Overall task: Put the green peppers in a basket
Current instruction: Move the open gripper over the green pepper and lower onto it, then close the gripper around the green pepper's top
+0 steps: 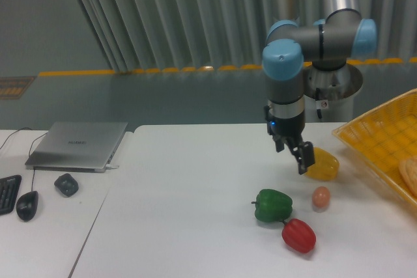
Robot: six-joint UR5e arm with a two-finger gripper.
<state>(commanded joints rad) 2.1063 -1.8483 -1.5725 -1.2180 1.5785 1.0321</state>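
Green pepper (pixel 273 205) on worktop (pixel 189 226), untouched, stem pointing left. Red pepper (pixel 299 236) touches its lower right; small egg-like object (pixel 320 196) just right; yellow pepper (pixel 323 165) up right. Hand (pixel 295 155) hangs above and up-right of green pepper, in front of yellow one; fingers seen edge-on, cannot tell spread or pressed together. Basket (pixel 384 144) far right. Likely next: travel down-left.
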